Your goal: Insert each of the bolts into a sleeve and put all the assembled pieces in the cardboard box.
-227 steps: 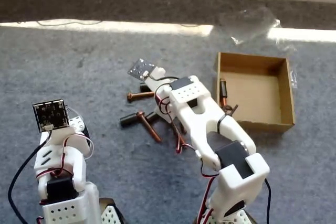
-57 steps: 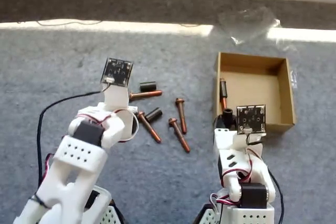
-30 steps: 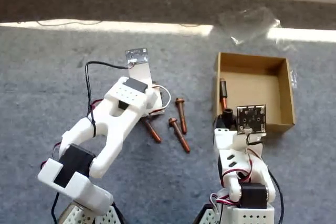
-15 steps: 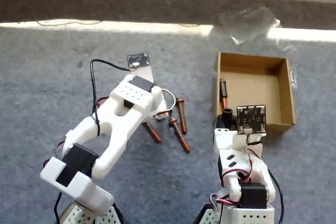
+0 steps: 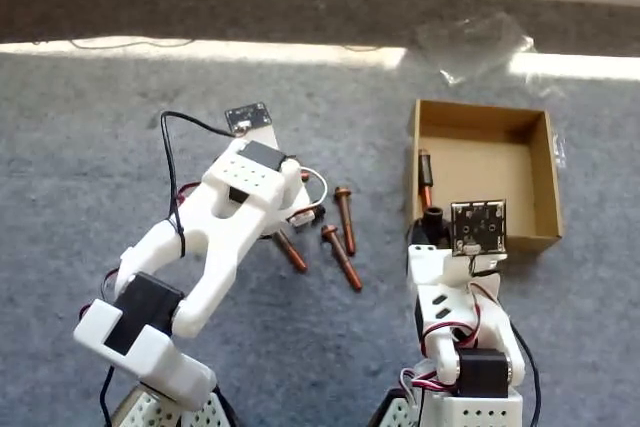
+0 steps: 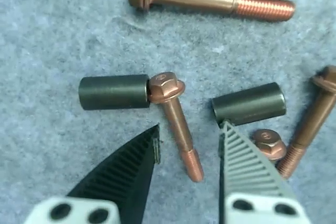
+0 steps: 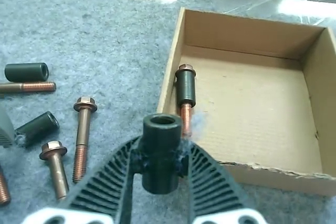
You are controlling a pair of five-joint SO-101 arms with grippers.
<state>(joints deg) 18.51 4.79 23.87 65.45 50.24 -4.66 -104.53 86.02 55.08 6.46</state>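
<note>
Found left gripper (image 6: 189, 127) spread apart, straddling a bolt (image 6: 176, 116) lying on tabletop at 9 o'clock of box (image 5: 480, 122). Found right gripper (image 7: 161, 156) clamped on upright sleeve (image 7: 161, 129) by box's 8 o'clock corner. Judged best: centre on shank, clear of neighbouring sleeve (image 6: 249, 103), descend straight, pinch near head.

Left arm (image 5: 210, 247): stretched forward from the desk's near edge toward its middle, wrist bent downward.
Left gripper (image 6: 190, 126): pointing down at the desk, jaws apart.
Right arm (image 5: 465, 337): folded back by the near edge, right of the middle.
Right gripper (image 7: 160, 153): jaws closed on an upright sleeve (image 7: 161, 129).
</note>
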